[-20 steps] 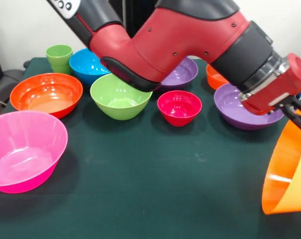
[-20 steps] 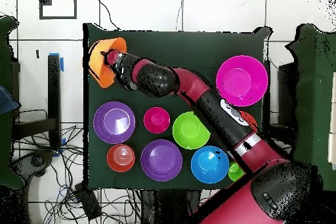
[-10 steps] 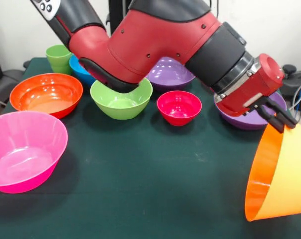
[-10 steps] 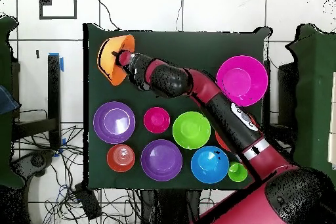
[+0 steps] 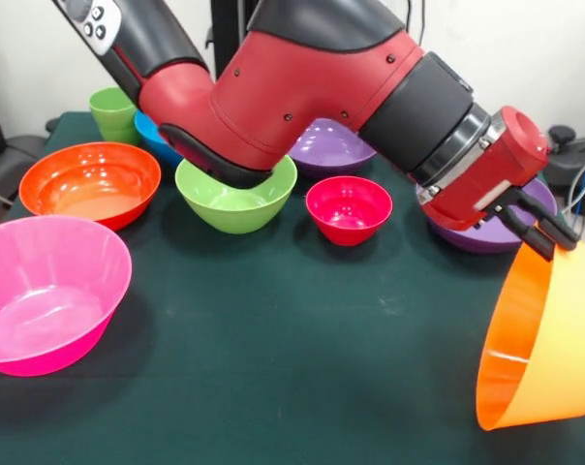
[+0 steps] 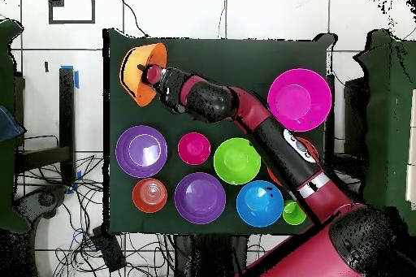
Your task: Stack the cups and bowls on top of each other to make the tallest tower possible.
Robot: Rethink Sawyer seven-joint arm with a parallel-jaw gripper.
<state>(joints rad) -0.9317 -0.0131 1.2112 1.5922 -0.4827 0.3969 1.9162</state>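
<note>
Barely shifting since half a second ago, our tool is clamping the orange bowl by its rim. We are holding it tipped on edge, mouth facing sideways across the desk.

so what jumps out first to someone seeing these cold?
The big red and black arm sweeping across the front view, its hand pinching the rim of a large orange bowl held tilted on edge at the table's corner. Then the spread of bright bowls sitting separately on the dark green table, the large pink bowl most of all; nothing is stacked yet.
</note>
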